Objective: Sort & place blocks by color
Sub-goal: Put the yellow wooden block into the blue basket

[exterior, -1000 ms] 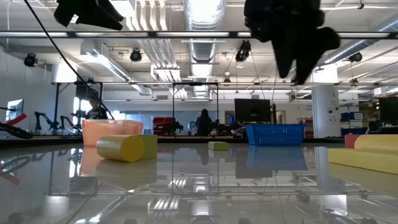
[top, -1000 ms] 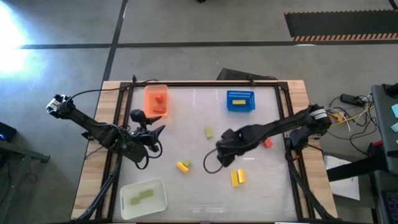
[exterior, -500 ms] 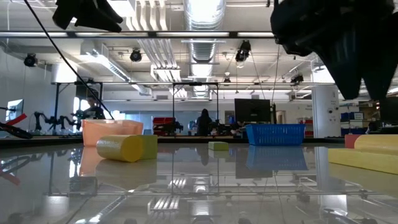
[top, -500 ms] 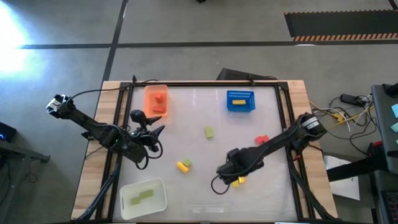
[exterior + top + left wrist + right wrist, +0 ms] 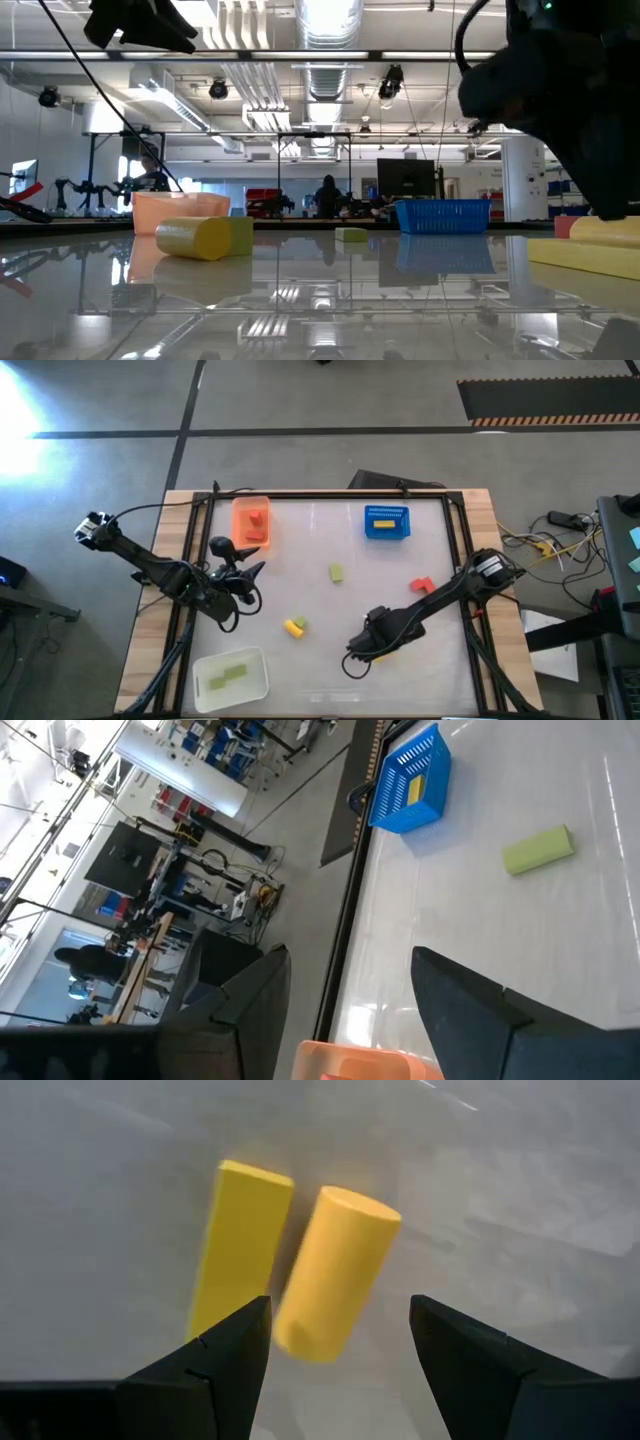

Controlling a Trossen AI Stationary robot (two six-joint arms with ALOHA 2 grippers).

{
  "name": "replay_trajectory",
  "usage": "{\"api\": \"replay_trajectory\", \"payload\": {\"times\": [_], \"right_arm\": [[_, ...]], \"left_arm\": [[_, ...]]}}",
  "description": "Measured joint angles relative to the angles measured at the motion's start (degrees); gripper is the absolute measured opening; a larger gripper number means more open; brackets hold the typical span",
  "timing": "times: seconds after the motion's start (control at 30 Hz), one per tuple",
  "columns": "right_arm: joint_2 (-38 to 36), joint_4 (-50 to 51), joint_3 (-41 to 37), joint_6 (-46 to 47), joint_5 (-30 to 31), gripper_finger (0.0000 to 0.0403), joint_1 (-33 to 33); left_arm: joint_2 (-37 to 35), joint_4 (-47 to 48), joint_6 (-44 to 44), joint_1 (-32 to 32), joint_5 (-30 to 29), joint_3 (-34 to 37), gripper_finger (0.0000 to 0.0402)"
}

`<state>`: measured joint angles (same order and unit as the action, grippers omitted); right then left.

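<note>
Two yellow blocks, a flat bar (image 5: pixel 240 1245) and a cylinder (image 5: pixel 335 1275), lie side by side on the table under my right gripper (image 5: pixel 340 1308). It is open, with a finger on either side of the cylinder's near end, touching neither block. In the high view my right gripper (image 5: pixel 362 647) covers them. Other loose blocks are a red one (image 5: pixel 420 586), a green one (image 5: pixel 336 572), and a yellow one beside a green one (image 5: pixel 293 625). My left gripper (image 5: pixel 245 575) waits open near the table's left side.
An orange tray (image 5: pixel 252 522) with red blocks sits at the far left. A blue tray (image 5: pixel 386 521) holding a yellow block is at the far right. A white tray (image 5: pixel 231 678) with green blocks stands at the near left corner. Bare table lies between them.
My right gripper has travelled from the table's middle toward the near edge and come down over the two yellow blocks, uncovering the red block. Nothing on the table has moved.
</note>
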<state>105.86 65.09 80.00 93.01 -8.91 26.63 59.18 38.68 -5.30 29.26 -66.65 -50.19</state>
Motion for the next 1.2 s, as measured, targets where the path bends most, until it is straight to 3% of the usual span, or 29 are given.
{"api": "replay_trajectory", "payload": {"times": [0.4,0.77,1.03,1.2], "right_arm": [[0.9,-0.5,-2.8,-0.7,3.4,0.0215,-0.2],[0.8,-1.3,-4.8,-1.6,3.4,0.0113,-0.2],[0.7,-0.6,-4.7,-3.9,3.1,0.0113,-0.5],[-1.1,5.6,-2.8,-8.9,3.6,0.0113,-2.5]], "left_arm": [[0.0,0.0,0.0,0.0,0.0,0.0,0.0191],[0.0,0.0,0.1,0.0,0.0,0.0,0.0191],[0.0,0.0,0.2,0.0,0.2,0.1,0.0191],[0.0,-0.1,0.2,0.0,0.3,0.1,0.0191]]}}
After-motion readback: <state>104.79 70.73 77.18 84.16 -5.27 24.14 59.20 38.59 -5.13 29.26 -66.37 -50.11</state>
